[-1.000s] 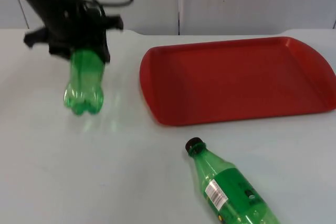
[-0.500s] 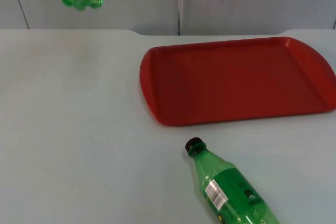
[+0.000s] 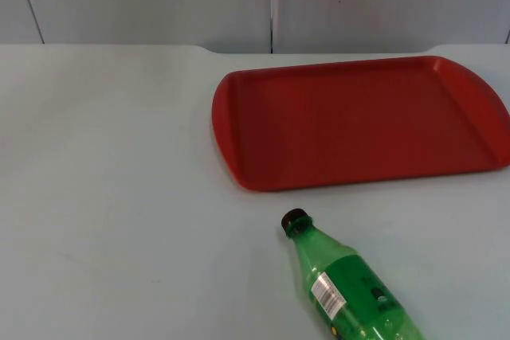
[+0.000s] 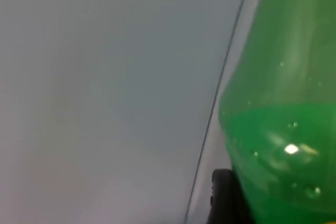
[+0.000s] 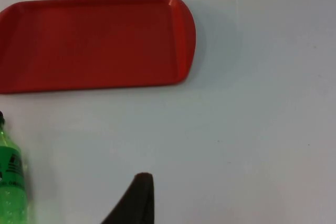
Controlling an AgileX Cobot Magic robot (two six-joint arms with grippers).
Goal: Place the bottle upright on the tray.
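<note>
Two green bottles are present. One, a labelled bottle [image 3: 351,288] with a black cap [image 3: 295,219], lies on its side on the white counter [image 3: 119,197], just in front of the tray's near edge and apart from it. Its cap end points toward the tray; its base points away from it. A white label patch [image 3: 327,293] faces up on its body. The right wrist view shows part of the same bottle [image 5: 10,182] lying flat on the counter, near the tray but not touching it.

The second green bottle [image 4: 283,108] appears in the left wrist view. It is held in the left claw [image 4: 231,203], with one black fingertip [image 4: 223,195] pressed against its side. This bottle is off the counter; behind it stands the grey partition wall [image 4: 105,77] with a thin vertical seam. Whether it is upright or tilted cannot be determined.

The red tray [image 3: 358,121] rests flat on the counter, toward the right side of the top view, with its long edge facing the viewer. Its raised rim has rounded corners. Nothing stands on it. The right wrist view shows the tray [image 5: 94,40] from the same side, likewise bare.

The right claw [image 5: 137,198] hovers above the bare counter, well apart from the tray and beside the lying bottle. One dark fingertip is visible; whether this claw is released or clenched cannot be determined.
</note>
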